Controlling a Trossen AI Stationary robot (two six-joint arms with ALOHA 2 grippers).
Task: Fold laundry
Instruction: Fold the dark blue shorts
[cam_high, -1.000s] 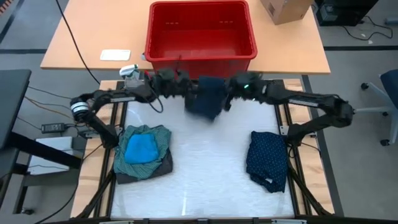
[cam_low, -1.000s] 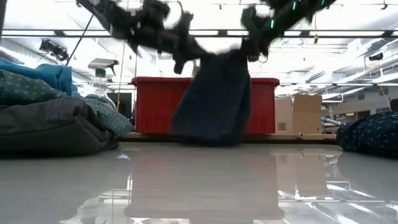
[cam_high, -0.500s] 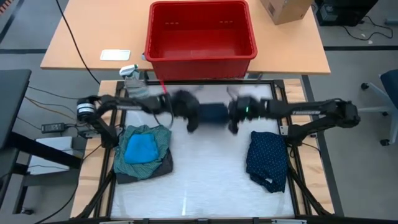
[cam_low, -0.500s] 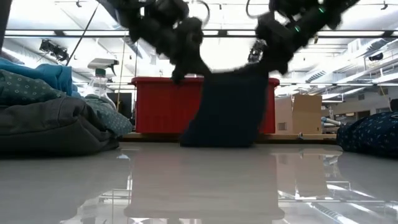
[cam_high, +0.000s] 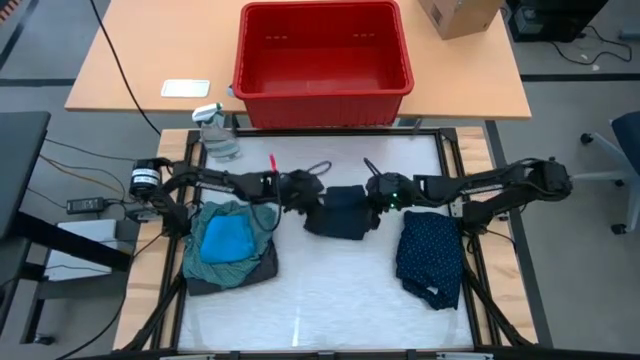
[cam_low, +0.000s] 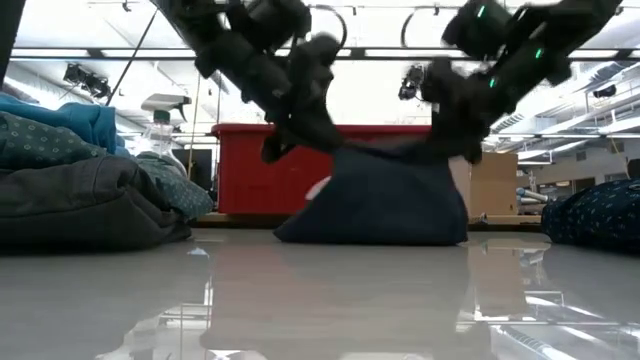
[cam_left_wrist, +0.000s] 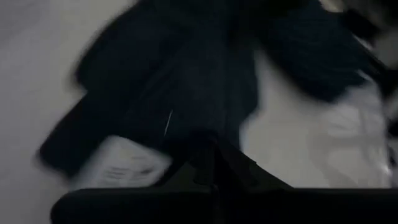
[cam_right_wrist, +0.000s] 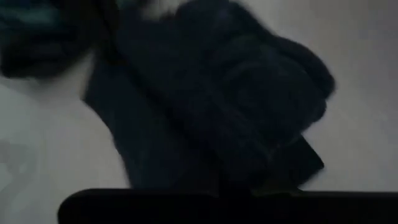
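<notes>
Lying bunched on the white table top, near its middle and toward the far edge: a dark navy garment, its bottom resting on the surface and its two upper corners pulled up. Pinching the left corner, fingers closed on the cloth: the left gripper, reaching in low from the left side. Pinching the right corner in the same way, fingers closed on the cloth: the right gripper, reaching in from the right side. Showing in the low view as a dark mound sagging between the two grippers, with the table under it. Filling both wrist views, blurred: the same dark cloth. Sitting on the left side of the table: a stack with a small bright blue piece on top of a teal-green shirt and a dark grey piece. Sitting on the right side, well apart from the held garment: a navy dotted piece. Standing beyond the table on a wooden desk: a red bin. Standing near the far left corner: a clear spray bottle.
</notes>
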